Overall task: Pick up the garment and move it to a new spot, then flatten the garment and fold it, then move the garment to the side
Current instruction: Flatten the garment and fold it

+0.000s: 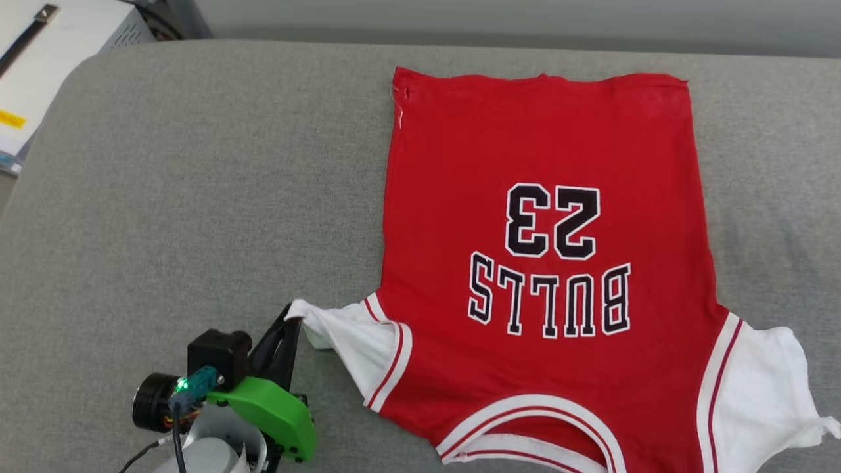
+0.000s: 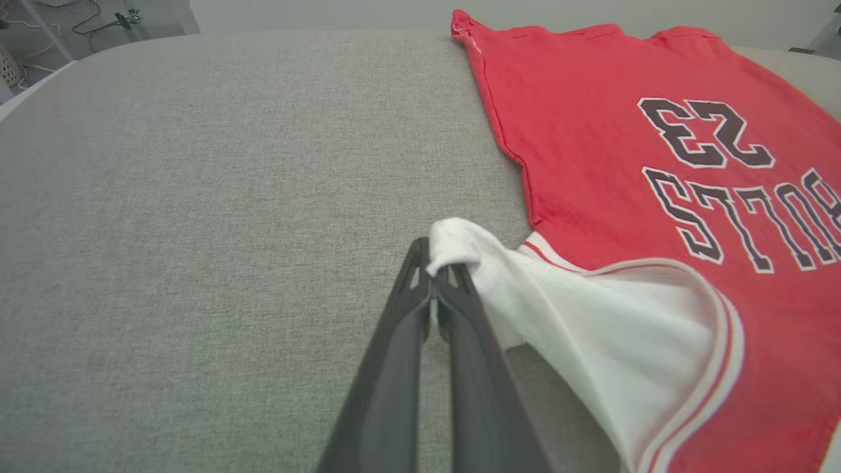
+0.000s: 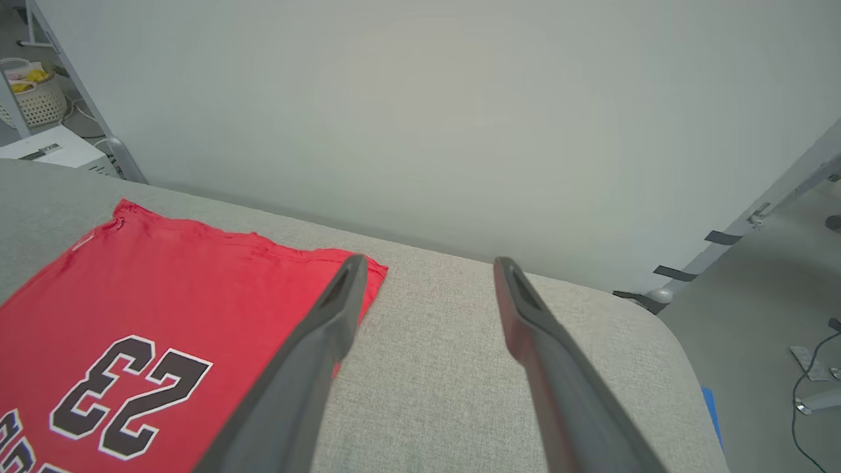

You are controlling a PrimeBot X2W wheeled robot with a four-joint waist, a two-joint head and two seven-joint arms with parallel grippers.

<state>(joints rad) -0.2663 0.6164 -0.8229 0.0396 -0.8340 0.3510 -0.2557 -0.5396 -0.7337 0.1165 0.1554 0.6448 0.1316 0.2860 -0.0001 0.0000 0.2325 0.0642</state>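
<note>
While one red shirt (image 1: pixel 545 151) lies flat and print side up on the right half of the grey pad (image 1: pixel 197 197), its hem points to the pad's far edge and its collar to the near edge. It has two white sleeves. One sleeve (image 1: pixel 355 348) reaches toward the pad's middle, with its tip raised off the pad. The other sleeve (image 1: pixel 762 394) lies flat by the pad's right side.

The left gripper (image 1: pixel 294 320), over the pad's near edge, is clamped on the raised sleeve's tip; its two fingers are pressed together with cloth bunched over them. The right gripper (image 3: pixel 427 266) hovers high at the pad's near right side, its two fingers spread apart and holding nothing. One white box (image 1: pixel 46 59) stands beyond the pad's far left corner.
</note>
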